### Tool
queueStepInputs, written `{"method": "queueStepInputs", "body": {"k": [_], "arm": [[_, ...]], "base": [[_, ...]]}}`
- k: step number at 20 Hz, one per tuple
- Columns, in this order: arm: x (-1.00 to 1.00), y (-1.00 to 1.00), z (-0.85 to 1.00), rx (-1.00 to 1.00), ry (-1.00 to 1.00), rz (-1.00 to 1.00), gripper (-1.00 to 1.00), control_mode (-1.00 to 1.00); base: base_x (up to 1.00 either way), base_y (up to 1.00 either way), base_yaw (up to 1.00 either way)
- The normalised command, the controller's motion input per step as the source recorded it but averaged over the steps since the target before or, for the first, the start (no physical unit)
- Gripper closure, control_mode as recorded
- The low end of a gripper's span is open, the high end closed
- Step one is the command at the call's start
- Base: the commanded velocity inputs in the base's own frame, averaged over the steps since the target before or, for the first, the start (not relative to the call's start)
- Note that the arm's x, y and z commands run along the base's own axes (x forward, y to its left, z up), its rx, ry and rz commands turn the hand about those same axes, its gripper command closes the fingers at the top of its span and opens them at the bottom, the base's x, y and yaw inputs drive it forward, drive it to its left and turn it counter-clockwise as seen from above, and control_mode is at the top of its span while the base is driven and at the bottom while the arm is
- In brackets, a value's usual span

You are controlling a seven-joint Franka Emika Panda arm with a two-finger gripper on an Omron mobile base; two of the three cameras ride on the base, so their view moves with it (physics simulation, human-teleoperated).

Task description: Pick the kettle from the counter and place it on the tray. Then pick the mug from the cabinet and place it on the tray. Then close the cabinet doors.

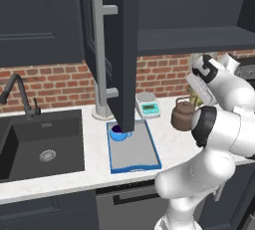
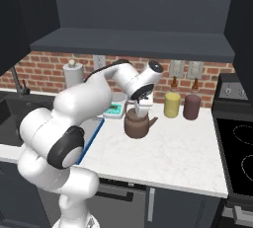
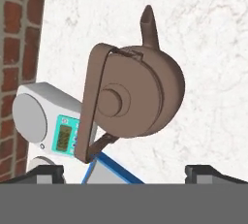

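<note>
We see our white arm (image 2: pixel 74 118) folded up from the base, elbow bent, forearm reaching forward and the wrist turned downward. Our gripper (image 3: pixel 124 172) points straight down, its jaws spread wide apart with nothing between the dark fingertips (image 3: pixel 46 172).

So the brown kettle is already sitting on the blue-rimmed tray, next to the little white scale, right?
Not quite. The kettle still stands on the white counter, off the tray, though it is indeed near the scale. The left base view shows it to the right of the tray, which holds only the blue mug.
</note>
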Motion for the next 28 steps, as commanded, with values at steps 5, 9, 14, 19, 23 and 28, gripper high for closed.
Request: {"method": "queueStepInputs", "body": {"k": [5, 9, 14, 19, 23, 28], "arm": [[0.25, -0.09, -0.16, 0.02, 0.0, 0.0, -1.0, -1.0], [0.14, -0.05, -0.12, 0.02, 0.0, 0.0, -1.0, -1.0], [0.1, -0.01, -0.12, 0.02, 0.0, -0.01, -1.0, -1.0], [0.13, 0.0, -0.2, 0.0, 0.02, -0.01, -1.0, -1.0], [0.19, 0.0, -0.14, 0.03, 0.03, -0.02, -1.0, -1.0], [0.17, 0.0, -0.1, 0.05, 0.02, -0.01, -1.0, -1.0]], "base": [[0.0, 0.0, 0.0], [0.0, 0.0, 0.0], [0.0, 0.0, 0.0], [0.0, 0.0, 0.0], [0.0, 0.0, 0.0], [0.0, 0.0, 0.0]]}}
